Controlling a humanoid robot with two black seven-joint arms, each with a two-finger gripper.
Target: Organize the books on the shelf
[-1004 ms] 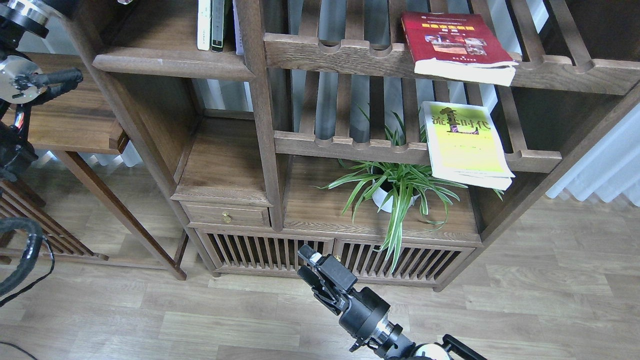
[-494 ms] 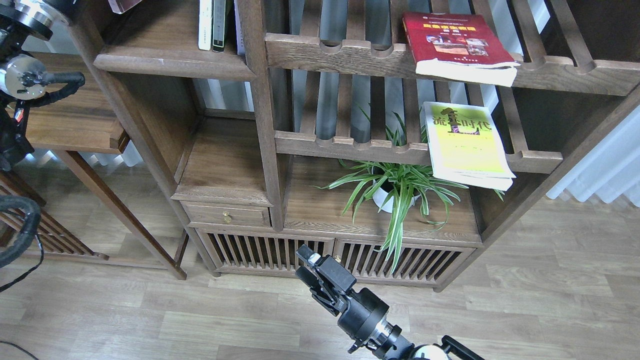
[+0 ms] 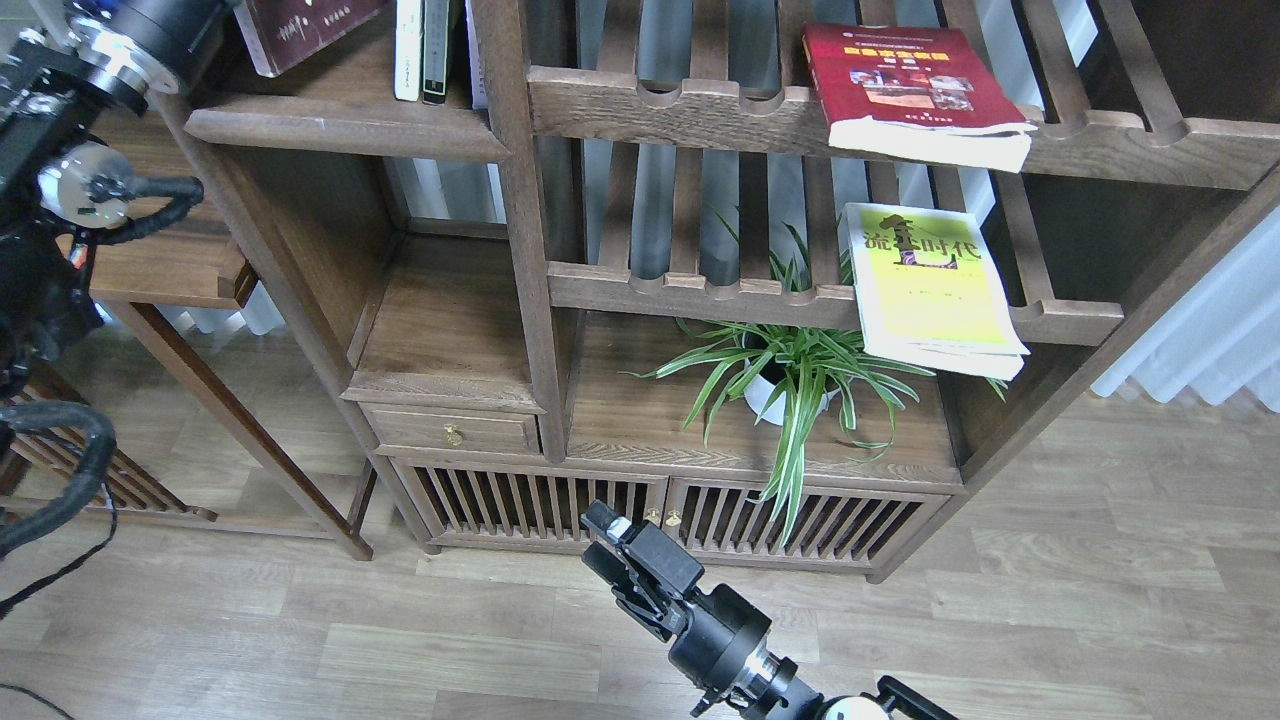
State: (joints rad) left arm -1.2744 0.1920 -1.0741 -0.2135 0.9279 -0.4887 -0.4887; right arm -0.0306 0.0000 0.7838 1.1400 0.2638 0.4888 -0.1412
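The dark maroon book point(image 3: 300, 25) with white characters hangs tilted at the top left, above the solid brown shelf point(image 3: 340, 128). It sits at the end of my left arm, whose gripper point(image 3: 225, 12) is mostly cut off by the top edge. The thick red book point(image 3: 915, 85) lies flat on the upper notched rack and overhangs its front. The yellow-green book point(image 3: 935, 290) lies flat on the lower slatted rack. My right gripper point(image 3: 605, 540) is low in the middle, in front of the cabinet doors, dark and empty.
A few upright books point(image 3: 425, 50) stand at the shelf's right end against a dark post point(image 3: 520, 200). A spider plant in a white pot point(image 3: 790, 385) sits below the racks. A small drawer point(image 3: 455, 432), a wooden side table point(image 3: 160, 250) and a curtain point(image 3: 1200, 340) are nearby.
My left arm has moved right and into view with the maroon book, which now shows above the shelf. My right gripper has drifted slightly left and down.
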